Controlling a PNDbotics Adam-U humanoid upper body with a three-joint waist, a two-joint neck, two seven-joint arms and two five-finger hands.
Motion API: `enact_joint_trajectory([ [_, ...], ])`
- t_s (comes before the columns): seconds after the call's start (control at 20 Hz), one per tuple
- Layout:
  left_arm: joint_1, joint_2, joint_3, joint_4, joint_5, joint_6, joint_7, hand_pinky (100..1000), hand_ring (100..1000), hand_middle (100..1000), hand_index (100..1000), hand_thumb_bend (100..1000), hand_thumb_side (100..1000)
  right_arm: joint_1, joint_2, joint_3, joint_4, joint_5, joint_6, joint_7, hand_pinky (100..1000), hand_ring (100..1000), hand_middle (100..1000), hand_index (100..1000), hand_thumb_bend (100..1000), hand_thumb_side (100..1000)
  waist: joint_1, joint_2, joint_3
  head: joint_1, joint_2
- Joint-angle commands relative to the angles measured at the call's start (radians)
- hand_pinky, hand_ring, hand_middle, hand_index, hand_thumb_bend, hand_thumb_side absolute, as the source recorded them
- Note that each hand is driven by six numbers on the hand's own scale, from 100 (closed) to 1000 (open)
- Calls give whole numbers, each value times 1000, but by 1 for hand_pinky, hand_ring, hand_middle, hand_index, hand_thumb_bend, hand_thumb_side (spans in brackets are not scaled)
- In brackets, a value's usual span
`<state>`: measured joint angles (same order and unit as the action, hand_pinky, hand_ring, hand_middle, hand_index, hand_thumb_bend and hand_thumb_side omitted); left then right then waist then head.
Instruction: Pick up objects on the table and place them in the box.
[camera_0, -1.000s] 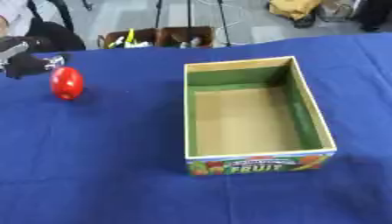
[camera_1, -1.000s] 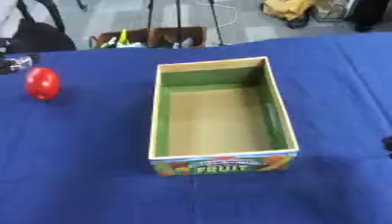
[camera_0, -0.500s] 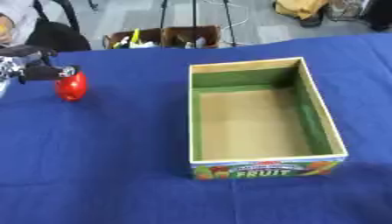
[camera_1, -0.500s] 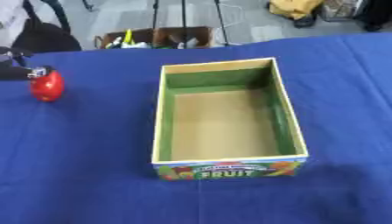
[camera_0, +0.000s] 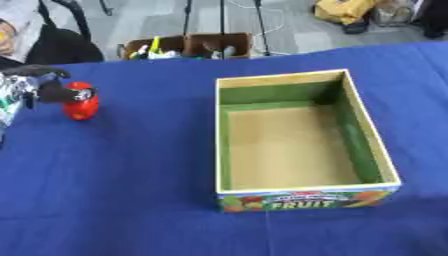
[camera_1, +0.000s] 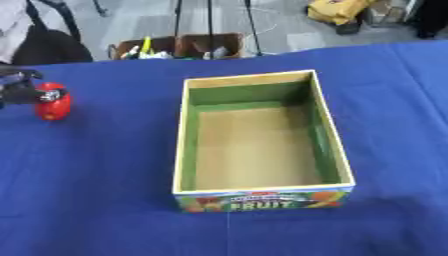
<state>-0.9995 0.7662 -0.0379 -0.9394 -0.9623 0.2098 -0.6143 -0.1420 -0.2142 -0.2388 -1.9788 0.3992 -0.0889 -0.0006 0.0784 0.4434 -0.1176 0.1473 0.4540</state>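
- Tabletop (camera_0: 131, 190): covered in blue cloth, matte, a few soft creases.
- Box (camera_0: 302, 192): open-topped cardboard rectangle, pale rim, green inner walls, plain tan floor, printed front panel reading "FRUIT" with fruit pictures. Nothing inside it.
- Red object (camera_0: 81, 102): small, rounded, glossy, looks like plastic; sits on the cloth near the left edge, well apart from the box.
- Left hand (camera_0: 39, 87): black with silver parts, comes in from the left edge. Dark fingers curl against the red object's upper left side and touch it; can't tell if they close round it. Object's base looks to be on the cloth.
- Right hand: not visible in either view.
- Brown crate (camera_0: 188, 46) on the floor beyond the far table edge: open top, holds small mixed items, one yellow-green, rest unclear.
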Motion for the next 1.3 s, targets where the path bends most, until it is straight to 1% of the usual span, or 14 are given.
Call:
enact_joint_trajectory([
  [0.05, -23, 28, 16, 8, -8, 6, -6, 412, 599, 680, 1000, 360, 927, -9, -19, 1, -21, 14, -10, -3, 544, 585, 457, 559, 100, 914, -2, -17, -3, 3, -20],
  [0.25, -25, 27, 14, 18, -19, 6, -18, 345, 549, 621, 1000, 345, 901, -9, -18, 2, -21, 19, -15, -10, 543, 585, 455, 556, 100, 912, -2, -11, -5, 6, -17],
  [0.45, -28, 29, 14, 20, -23, 3, -26, 273, 503, 591, 1000, 335, 859, -11, -18, 2, -21, 19, -18, -15, 542, 585, 453, 551, 100, 909, 0, -8, -6, 8, -18],
  [0.6, -29, 30, 15, 29, -26, 3, -35, 249, 488, 596, 1000, 349, 838, -11, -17, 1, -21, 18, -19, -20, 541, 585, 452, 549, 100, 906, 1, -6, -8, 10, -17],
  [0.75, -31, 28, 17, 33, -18, 0, -45, 242, 485, 573, 1000, 346, 814, -11, -17, 1, -21, 18, -19, -24, 540, 584, 451, 548, 100, 906, 2, -6, -7, 11, -15],
  [0.8, -31, 28, 17, 33, -15, 0, -48, 225, 478, 571, 1000, 348, 787, -11, -17, 2, -21, 18, -19, -24, 540, 585, 450, 547, 100, 905, 2, -5, -8, 12, -15],
  [0.85, -31, 28, 16, 35, -12, 1, -50, 189, 462, 585, 1000, 349, 759, -11, -16, 1, -21, 18, -19, -24, 540, 585, 450, 547, 100, 905, 3, -5, -8, 13, -15],
  [0.95, -29, 28, 16, 36, -6, -1, -53, 167, 455, 616, 1000, 345, 742, -11, -16, -1, -21, 18, -19, -26, 540, 586, 450, 546, 100, 904, 3, -5, -9, 12, -15],
  [1.0, -29, 28, 15, 38, -4, -1, -55, 140, 442, 650, 1000, 338, 718, -11, -15, -2, -21, 18, -19, -28, 539, 585, 449, 544, 100, 902, 4, -5, -9, 12, -15],
  [1.05, -27, 28, 15, 40, 1, -2, -58, 142, 445, 656, 1000, 340, 716, -11, -15, -3, -21, 18, -18, -30, 539, 585, 448, 544, 100, 902, 5, -4, -10, 12, -14],
  [1.25, -27, 28, 18, 47, 28, 4, -65, 121, 449, 640, 996, 330, 694, -12, -15, -4, -21, 16, -18, -36, 539, 585, 447, 542, 100, 898, 7, -4, -11, 11, -15],
  [1.3, -27, 27, 20, 50, 37, 8, -65, 123, 456, 629, 982, 322, 669, -12, -14, -5, -21, 16, -17, -38, 539, 585, 446, 541, 100, 899, 8, -4, -12, 11, -15],
])
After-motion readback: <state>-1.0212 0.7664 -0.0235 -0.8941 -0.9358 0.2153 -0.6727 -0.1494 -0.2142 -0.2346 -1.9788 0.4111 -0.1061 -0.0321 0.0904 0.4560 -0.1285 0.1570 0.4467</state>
